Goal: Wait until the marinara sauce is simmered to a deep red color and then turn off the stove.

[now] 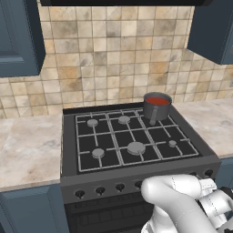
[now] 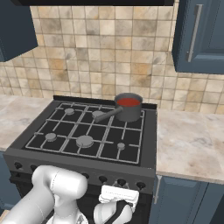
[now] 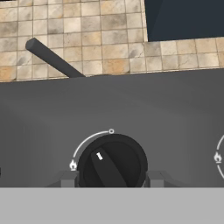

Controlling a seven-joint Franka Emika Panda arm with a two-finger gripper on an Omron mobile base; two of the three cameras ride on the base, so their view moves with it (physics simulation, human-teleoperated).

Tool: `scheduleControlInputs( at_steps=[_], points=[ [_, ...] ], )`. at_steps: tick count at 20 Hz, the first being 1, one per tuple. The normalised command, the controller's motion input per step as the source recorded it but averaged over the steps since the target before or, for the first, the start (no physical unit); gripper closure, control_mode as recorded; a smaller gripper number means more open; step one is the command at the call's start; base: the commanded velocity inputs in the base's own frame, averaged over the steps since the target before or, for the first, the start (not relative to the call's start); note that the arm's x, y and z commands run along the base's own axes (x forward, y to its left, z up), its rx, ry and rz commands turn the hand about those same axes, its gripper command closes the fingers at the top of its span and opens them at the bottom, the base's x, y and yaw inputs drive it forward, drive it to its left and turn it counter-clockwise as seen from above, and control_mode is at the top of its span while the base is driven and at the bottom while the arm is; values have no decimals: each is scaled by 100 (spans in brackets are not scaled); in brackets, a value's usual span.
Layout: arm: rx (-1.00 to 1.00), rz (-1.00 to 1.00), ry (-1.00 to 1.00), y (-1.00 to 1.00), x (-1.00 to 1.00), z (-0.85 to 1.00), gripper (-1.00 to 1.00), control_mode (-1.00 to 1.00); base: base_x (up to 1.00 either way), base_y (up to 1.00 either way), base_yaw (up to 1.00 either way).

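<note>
The marinara sauce (image 1: 157, 100) (image 2: 128, 102) shows as a red round surface in a small grey saucepan (image 1: 156, 110) (image 2: 130, 113) on the back right burner of the stove (image 1: 68, 150) (image 2: 148, 140). The pan's dark handle (image 3: 52, 57) pokes up over the stove's front edge in the hand view. My gripper (image 3: 111, 179) (image 2: 117, 190) is down at the front panel, shut on a black knob (image 3: 111, 162), with one grey fingertip on each side of it. The knob's white mark points up and left, between the flame sign and the small circle above it.
Marble counters (image 1: 27, 145) (image 2: 192, 140) run on both sides of the stove. Blue wall cabinets (image 1: 18, 36) (image 2: 201, 35) hang above, and blue base cabinets stand below. The markings of a neighbouring knob (image 3: 218, 157) show at the right edge of the hand view.
</note>
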Motion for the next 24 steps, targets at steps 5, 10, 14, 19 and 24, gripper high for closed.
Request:
scheduleControlInputs(
  at_steps=[5, 10, 14, 19, 24],
  points=[
    [0, 0, 0, 0, 0, 0, 100, -100, 0, 0, 0],
    [0, 0, 0, 0, 0, 0, 100, -100, 0, 0, 0],
    [0, 0, 0, 0, 0, 0, 100, -100, 0, 0, 0],
    [0, 0, 0, 0, 0, 0, 100, -100, 0, 0, 0],
    [0, 0, 0, 0, 0, 0, 100, -100, 0, 0, 0]
  ],
)
